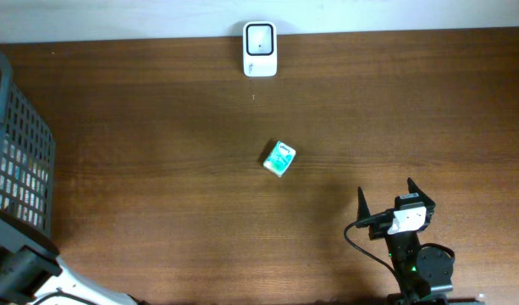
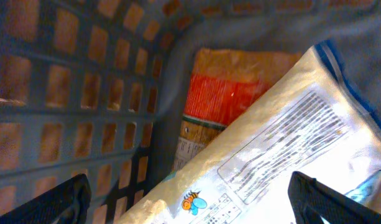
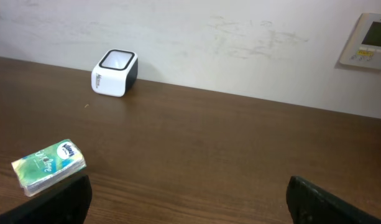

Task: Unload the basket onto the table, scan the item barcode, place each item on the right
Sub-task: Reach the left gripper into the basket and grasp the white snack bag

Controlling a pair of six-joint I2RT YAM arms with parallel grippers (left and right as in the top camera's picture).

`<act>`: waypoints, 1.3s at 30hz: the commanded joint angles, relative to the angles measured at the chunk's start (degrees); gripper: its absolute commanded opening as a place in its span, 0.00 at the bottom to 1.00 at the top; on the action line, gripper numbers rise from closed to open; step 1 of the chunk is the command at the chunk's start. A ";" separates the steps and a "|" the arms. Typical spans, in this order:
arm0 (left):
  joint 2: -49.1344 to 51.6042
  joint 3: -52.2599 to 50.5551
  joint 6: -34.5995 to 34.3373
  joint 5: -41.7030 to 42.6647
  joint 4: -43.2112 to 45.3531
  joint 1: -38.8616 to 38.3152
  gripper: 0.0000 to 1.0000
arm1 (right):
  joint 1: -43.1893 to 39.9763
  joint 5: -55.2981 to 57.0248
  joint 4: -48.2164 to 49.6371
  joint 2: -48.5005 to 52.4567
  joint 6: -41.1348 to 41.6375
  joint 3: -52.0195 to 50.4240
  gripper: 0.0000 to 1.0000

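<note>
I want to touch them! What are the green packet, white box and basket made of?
The green packet looks like soft, shiny plastic wrap: its printed skin gleams. The white box seems hard, smooth plastic, with a glossy window on top. The basket looks like stiff, dull grey plastic, moulded into a grid.

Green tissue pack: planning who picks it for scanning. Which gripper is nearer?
Right. The right gripper sits lower right of the tissue pack; the left gripper is inside the basket at the far left.
</note>
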 commanded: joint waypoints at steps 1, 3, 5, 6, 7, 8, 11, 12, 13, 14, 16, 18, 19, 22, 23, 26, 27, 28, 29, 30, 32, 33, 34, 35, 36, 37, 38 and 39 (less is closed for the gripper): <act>4.02 0.35 1.38 -0.20 -0.20 1.79 1.00 | 0.26 0.70 -0.04 -0.37 -0.20 -0.50 0.99; 5.16 0.35 1.38 0.13 -0.76 2.36 0.99 | 0.26 0.70 -0.04 -0.37 -0.20 -0.50 0.99; 6.86 0.31 1.36 1.18 -1.68 2.78 0.99 | 0.26 0.70 -0.04 -0.37 -0.20 -0.50 0.99; 7.78 0.31 1.36 2.86 -2.97 2.75 1.00 | 0.26 0.70 -0.04 -0.37 -0.20 -0.50 0.99; 8.50 0.31 1.36 4.02 -3.93 2.75 0.98 | 0.26 0.70 -0.04 -0.37 -0.20 -0.50 0.99; 9.16 0.31 1.33 5.68 -5.20 2.75 0.86 | 0.26 0.70 -0.04 -0.37 -0.20 -0.50 0.99; 9.18 0.31 1.31 6.56 -7.08 2.75 0.58 | 0.26 0.70 -0.04 -0.37 -0.20 -0.50 0.99; 9.18 0.31 1.31 6.56 -7.67 2.75 0.49 | 0.26 0.70 -0.04 -0.37 -0.20 -0.50 0.99; 9.18 0.31 1.29 6.56 -8.35 2.86 0.30 | 0.26 0.70 -0.04 -0.37 -0.20 -0.50 0.99; 9.18 0.31 0.79 6.54 -8.52 2.86 0.23 | 0.26 0.70 -0.04 -0.37 -0.20 -0.50 0.99; 9.07 0.70 -1.40 6.54 -8.50 2.80 0.00 | 0.26 0.70 -0.04 -0.37 -0.20 -0.50 0.99; 7.96 1.16 -2.67 6.51 -8.50 2.75 0.00 | 0.26 0.70 -0.04 -0.37 -0.20 -0.50 0.99; 7.19 1.46 -2.84 6.51 -8.50 2.69 0.00 | 0.26 0.70 -0.04 -0.37 -0.20 -0.50 0.99; 2.27 2.97 -5.40 6.54 -8.39 2.58 0.00 | 0.26 0.70 -0.04 -0.37 -0.20 -0.50 0.99; 0.66 3.15 -7.21 6.58 -8.26 2.58 0.00 | 0.26 0.70 -0.04 -0.37 -0.20 -0.50 0.99; -4.28 3.17 -12.35 8.79 -8.52 2.58 0.00 | 0.26 0.70 -0.04 -0.37 -0.20 -0.50 0.99; -6.05 3.17 -13.90 9.01 -8.50 2.58 0.00 | 0.26 0.70 -0.04 -0.37 -0.20 -0.50 0.99; -7.48 3.17 -14.86 9.11 -8.50 2.58 0.00 | 0.26 0.70 -0.04 -0.37 -0.20 -0.50 0.99; -9.22 3.17 -16.15 9.09 -8.44 2.58 0.00 | 0.26 0.70 -0.04 -0.37 -0.20 -0.50 0.99; -11.04 3.17 -16.70 9.09 -8.33 2.58 0.00 | 0.26 0.70 -0.04 -0.37 -0.20 -0.50 0.99; -14.08 3.17 -19.87 9.14 -8.26 2.58 0.00 | 0.26 0.70 -0.04 -0.37 -0.20 -0.50 0.99; -15.10 3.17 -21.09 9.33 -8.26 2.58 0.00 | 0.26 0.70 -0.04 -0.37 -0.20 -0.50 0.99; -16.59 3.17 -23.08 10.23 -8.26 2.58 0.00 | 0.26 0.70 -0.04 -0.37 -0.20 -0.50 0.99; -17.84 3.17 -25.11 10.56 -7.98 2.58 0.00 | 0.26 0.70 -0.04 -0.37 -0.20 -0.50 0.99; -19.26 3.17 -25.40 11.98 -7.32 2.58 0.00 | 0.26 0.70 -0.04 -0.37 -0.20 -0.50 0.99; -21.09 3.17 -26.99 12.92 -6.40 2.58 0.00 | 0.26 0.70 -0.04 -0.37 -0.20 -0.50 0.99; -23.19 3.17 -29.31 12.96 -5.18 2.58 0.00 | 0.26 0.70 -0.04 -0.37 -0.20 -0.50 0.99; -25.35 3.17 -31.08 13.07 -4.11 2.58 0.00 | 0.26 0.70 -0.04 -0.37 -0.20 -0.50 0.99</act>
